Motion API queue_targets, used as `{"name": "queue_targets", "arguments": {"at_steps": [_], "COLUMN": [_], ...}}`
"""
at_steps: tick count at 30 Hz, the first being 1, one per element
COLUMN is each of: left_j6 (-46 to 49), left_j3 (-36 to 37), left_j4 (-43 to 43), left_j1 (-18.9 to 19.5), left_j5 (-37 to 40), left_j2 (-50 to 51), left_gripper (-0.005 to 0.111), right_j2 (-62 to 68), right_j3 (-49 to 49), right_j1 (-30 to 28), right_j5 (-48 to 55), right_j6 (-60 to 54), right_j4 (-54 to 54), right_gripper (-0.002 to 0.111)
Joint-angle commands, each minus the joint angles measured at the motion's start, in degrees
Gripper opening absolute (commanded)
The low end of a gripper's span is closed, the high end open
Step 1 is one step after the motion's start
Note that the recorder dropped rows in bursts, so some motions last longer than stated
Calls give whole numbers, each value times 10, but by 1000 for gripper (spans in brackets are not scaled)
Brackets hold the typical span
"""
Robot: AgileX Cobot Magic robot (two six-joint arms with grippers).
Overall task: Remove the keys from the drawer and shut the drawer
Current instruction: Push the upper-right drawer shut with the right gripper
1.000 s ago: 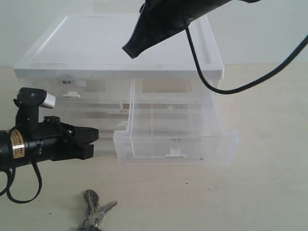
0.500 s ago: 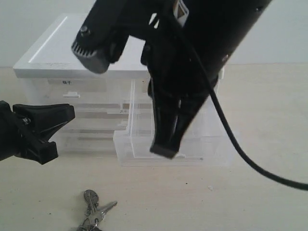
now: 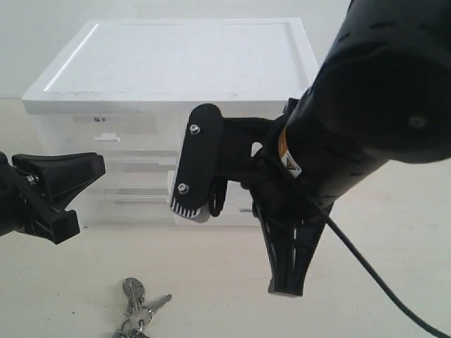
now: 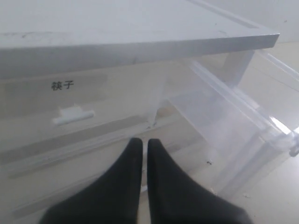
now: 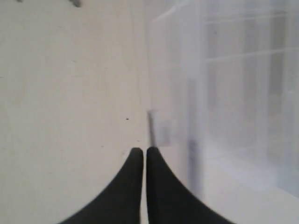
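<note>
Right gripper (image 5: 144,150), fingers closed together on nothing, points tip-down at the table (image 3: 211,296) just before the cabinet (image 3: 176,63), beside the white tab (image 5: 162,128) of the drawer (image 4: 243,135), which stands pulled out of the cabinet. Left gripper (image 4: 141,141), likewise closed and empty, faces the cabinet front. Keys (image 3: 136,310) lie on the table before the cabinet, long axis toward its front, one key splayed aside.

Everything sits on a pale cream tabletop (image 3: 416,211), matte, with a few tiny dark specks scattered across it. Behind it there's just a plain whitish wall (image 3: 42,35). The only furniture-ish thing is a plastic storage cabinet (image 3: 183,56) with a flat white rimmed top, standing toward the back of the table. Light's soft and even, shadows pretty faint.
</note>
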Motion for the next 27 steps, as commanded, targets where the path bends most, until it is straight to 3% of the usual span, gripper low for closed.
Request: {"name": "queue_targets", "arguments": {"at_steps": [1,9,16,27], "left_j6": [2,2,2,2], "left_j3": [1,1,1,1], "left_j4": [-6,-6,-6,-6], "left_j1": [-1,-1,-1,-1], "left_j5": [-1,-1,-1,-1], "left_j2": [-2,-2,-2,-2], "left_gripper": [5,5,5,5], "right_j2": [1,1,1,41], "right_j3": [5,8,8,8], "right_j1": [-2,-2,-3,-54], "right_j5": [-34,-49,-89,-159], "right_j6": [51,60,146,165], "right_j4": [-84,-129,-263,-266], "right_gripper": [0,0,0,0]}}
